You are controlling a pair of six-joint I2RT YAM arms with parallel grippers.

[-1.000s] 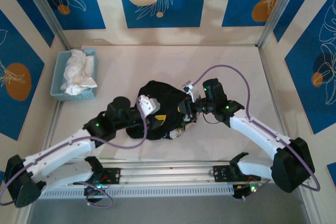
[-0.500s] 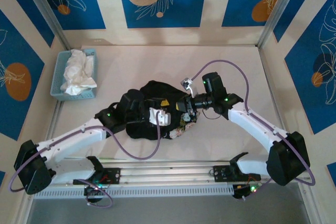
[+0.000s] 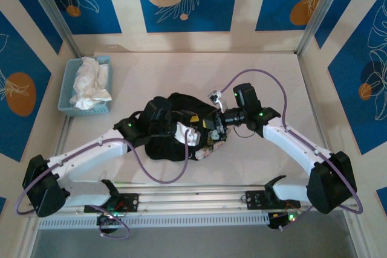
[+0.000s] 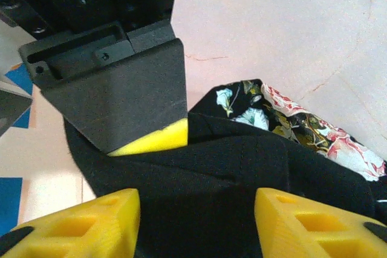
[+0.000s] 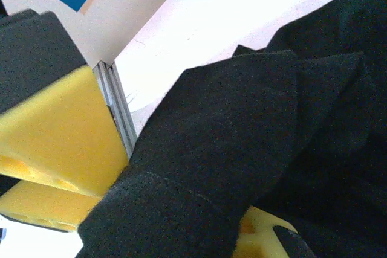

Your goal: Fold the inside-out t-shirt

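The inside-out t-shirt (image 3: 172, 126) lies bunched in a black heap at the middle of the table, with a floral printed patch (image 3: 205, 149) showing at its near right edge. My right gripper (image 3: 212, 129) is shut on a fold of the black cloth (image 5: 242, 125), which drapes over its yellow pads (image 5: 57, 143). My left gripper (image 3: 193, 142) is held well above the table right beside the right one. Its yellow fingertips (image 4: 72, 225) stand apart, open, with black cloth (image 4: 199, 197) lying between them. The right gripper's finger (image 4: 121, 95) shows just ahead in the left wrist view, with the floral patch (image 4: 290, 119) to its right.
A blue basket (image 3: 64, 102) holding a white cloth garment (image 3: 89, 83) stands at the far left. Metal frame posts rise at both back corners. A rail (image 3: 193, 200) runs along the near edge between the arm bases.
My left arm has turned its gripper while keeping it close beside the right gripper. The right gripper has stayed shut on the cloth, shifting only slightly.
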